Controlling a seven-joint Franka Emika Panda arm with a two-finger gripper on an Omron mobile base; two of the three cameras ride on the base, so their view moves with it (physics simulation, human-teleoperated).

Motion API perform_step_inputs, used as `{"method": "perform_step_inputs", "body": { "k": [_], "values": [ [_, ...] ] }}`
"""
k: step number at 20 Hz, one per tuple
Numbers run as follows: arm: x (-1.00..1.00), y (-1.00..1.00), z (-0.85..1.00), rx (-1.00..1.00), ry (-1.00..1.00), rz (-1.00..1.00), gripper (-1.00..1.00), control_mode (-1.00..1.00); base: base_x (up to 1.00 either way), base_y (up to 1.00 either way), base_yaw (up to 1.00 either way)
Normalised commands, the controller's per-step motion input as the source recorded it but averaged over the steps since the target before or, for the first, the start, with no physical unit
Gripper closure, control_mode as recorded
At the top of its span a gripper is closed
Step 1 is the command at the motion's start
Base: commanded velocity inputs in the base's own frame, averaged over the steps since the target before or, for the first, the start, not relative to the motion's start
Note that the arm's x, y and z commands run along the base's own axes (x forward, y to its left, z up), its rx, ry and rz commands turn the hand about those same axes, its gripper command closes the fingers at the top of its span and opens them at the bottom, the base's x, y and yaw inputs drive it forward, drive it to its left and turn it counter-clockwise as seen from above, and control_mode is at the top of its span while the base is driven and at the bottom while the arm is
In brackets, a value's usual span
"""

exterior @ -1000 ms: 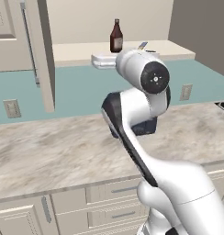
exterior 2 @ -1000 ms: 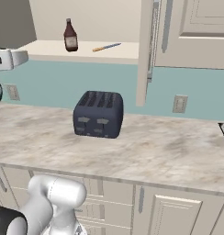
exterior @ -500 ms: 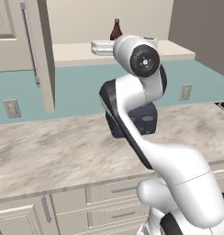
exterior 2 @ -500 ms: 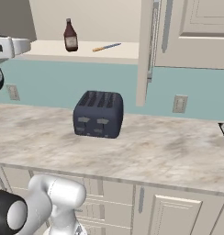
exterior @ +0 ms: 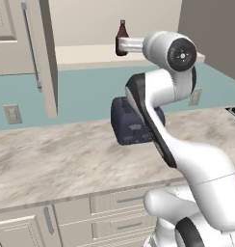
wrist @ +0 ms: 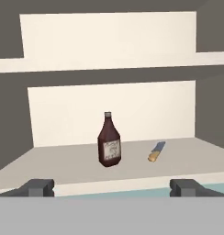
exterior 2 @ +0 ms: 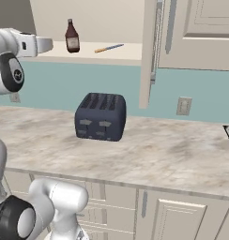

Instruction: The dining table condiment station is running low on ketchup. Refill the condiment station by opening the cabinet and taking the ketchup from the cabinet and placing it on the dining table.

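The cabinet (exterior 2: 149,56) is standing open, so the first step is judged complete; grasping and delivery to the dining table are remaining. The gripper (wrist: 111,187) is facing the shelf with its fingers spread wide, grasping nothing. The ketchup (wrist: 109,140) is standing upright near the middle of the shelf, back from its front edge: a dark reddish-brown bottle, narrow-necked, with a label possibly pale.

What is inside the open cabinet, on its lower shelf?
On the shelf of the cabinet stand the ketchup, upright, and beside it a small yellow and blue tool lying flat. The upper shelf looks bare, but its floor cannot be seen from below.
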Motion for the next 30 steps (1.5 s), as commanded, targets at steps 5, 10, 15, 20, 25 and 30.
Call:
{"method": "perform_step_inputs", "body": {
  "k": [5, 10, 15, 20, 25, 30],
  "values": [
    [0.30, -0.04, 0.00, -0.03, -0.01, 0.00, -1.00, -1.00, 0.00, 0.00, 0.00],
    [0.42, 0.00, 0.00, -0.01, 0.00, 0.02, -1.00, -1.00, 0.00, 0.00, 0.00],
    [0.53, 0.00, 0.00, -0.01, 0.00, 0.04, -1.00, -1.00, 0.00, 0.00, 0.00],
    [0.52, -0.01, 0.00, -0.01, -0.01, 0.04, -1.00, -1.00, 0.00, 0.00, 0.00],
    [0.44, 0.00, 0.00, -0.04, -0.01, 0.03, -1.00, -1.00, 0.00, 0.00, 0.00],
    [0.33, -0.01, 0.00, -0.02, -0.02, 0.02, -1.00, -1.00, 0.00, 0.00, 0.00]
  ]
}}
